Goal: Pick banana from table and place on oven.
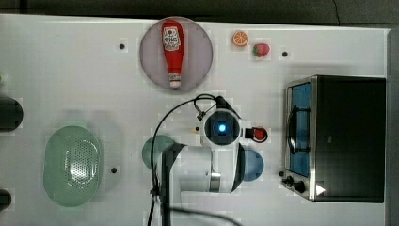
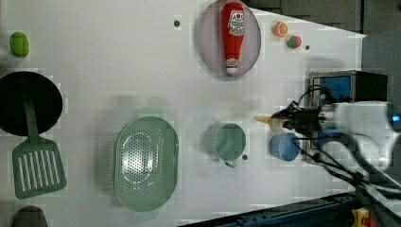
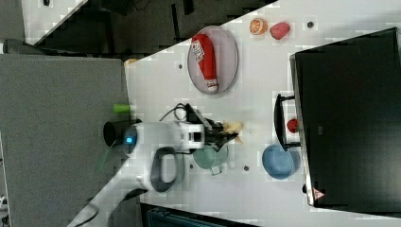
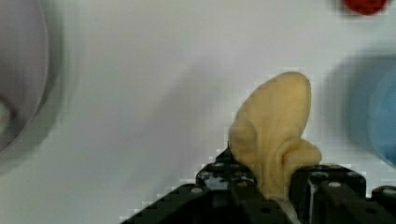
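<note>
Beside the oven, on the top view's left of its glass door, the tool is clamped on the banana, its black fingers pinching one end while the other end juts free above the white bench. Between tool and oven lie a blue cup and a round red object, both near the door. Open bench spreads away from the oven towards the plate holding the ketchup bottle; the oven's black top is bare.
</note>
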Robot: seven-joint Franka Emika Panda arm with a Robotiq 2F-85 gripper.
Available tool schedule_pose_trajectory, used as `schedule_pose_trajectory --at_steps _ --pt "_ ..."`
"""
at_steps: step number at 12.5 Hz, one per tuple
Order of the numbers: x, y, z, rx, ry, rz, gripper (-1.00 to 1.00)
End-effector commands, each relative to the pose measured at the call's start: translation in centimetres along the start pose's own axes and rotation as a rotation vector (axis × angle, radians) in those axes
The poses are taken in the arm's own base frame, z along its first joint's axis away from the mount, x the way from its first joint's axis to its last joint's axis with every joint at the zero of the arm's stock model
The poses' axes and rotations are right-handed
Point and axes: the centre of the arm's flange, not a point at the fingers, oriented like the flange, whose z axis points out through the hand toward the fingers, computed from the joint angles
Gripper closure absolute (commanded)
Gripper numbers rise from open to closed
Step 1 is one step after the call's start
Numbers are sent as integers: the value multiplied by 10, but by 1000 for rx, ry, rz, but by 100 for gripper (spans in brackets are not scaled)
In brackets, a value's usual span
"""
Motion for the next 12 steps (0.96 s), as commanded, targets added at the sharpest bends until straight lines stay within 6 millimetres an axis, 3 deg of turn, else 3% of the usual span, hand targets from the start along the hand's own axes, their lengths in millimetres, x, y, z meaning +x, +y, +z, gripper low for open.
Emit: schedule_pose_trajectory --at_steps 1,4,7,9,12 --pt "2 -3 -161 93 81 -10 43" --pt "4 26 -253 55 31 28 43" --pt "36 61 -304 61 27 89 43" --pt "71 94 -308 65 19 121 43" --pt "131 152 -282 37 39 52 43"
